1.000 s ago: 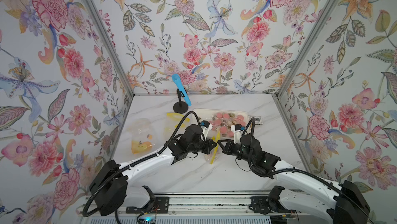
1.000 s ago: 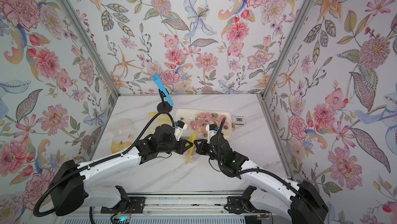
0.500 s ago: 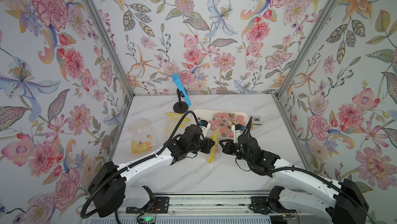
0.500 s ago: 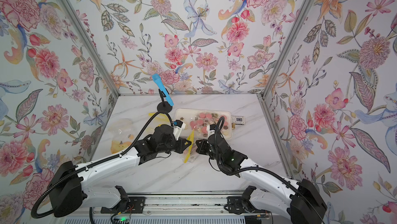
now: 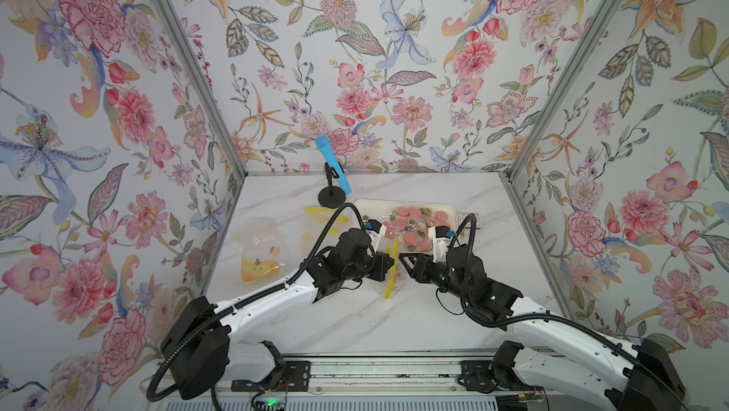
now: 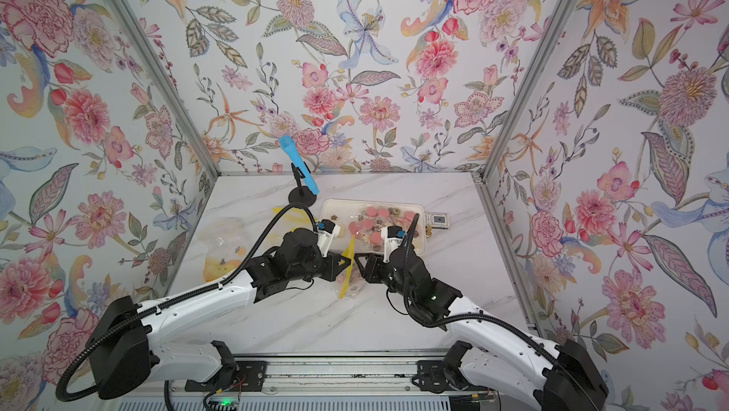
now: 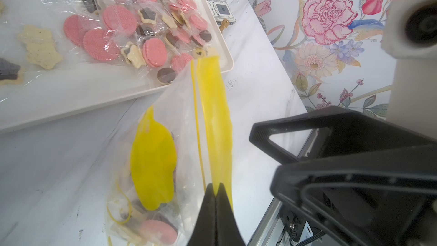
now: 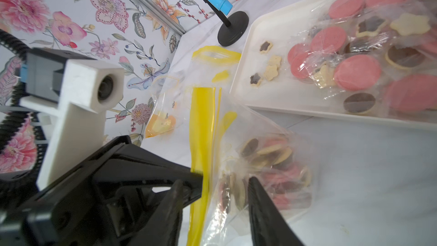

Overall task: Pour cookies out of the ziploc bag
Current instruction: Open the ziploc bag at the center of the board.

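**Item 1.** The clear plastic ziploc bag (image 7: 179, 115) with a yellow zip strip sits mid-tabletop on the white marble tabletop (image 5: 355, 318). It is just in front of the cream rectangular plastic tray (image 7: 71, 86). Its strip edge is raised and its belly rests on the tabletop.

**Item 2.** The left fingers (image 7: 205, 214) are clenched together on the yellow strip, pinching it near the middle.

**Item 3.** The right fingers (image 8: 262, 214) stand apart, gripping nothing. The strip and the bag's film lie just beyond their tips.

**Item 4.** Small flat cookies (image 8: 269, 152), pink, brown and tan rounds, lie heaped in the bottom of the bag. Many more cookies cover the right part of the tray in both top views: pink rounds, dark rounds, and beige and dark star shapes. Several are inside clear wrappers. A few star shapes lie loose on the tray's left part.

**Item 5.** A blue microphone on a black round stand (image 5: 333, 168) is behind the tray. A second clear bag with a yellow strip (image 5: 321, 227) lies to the tray's left.
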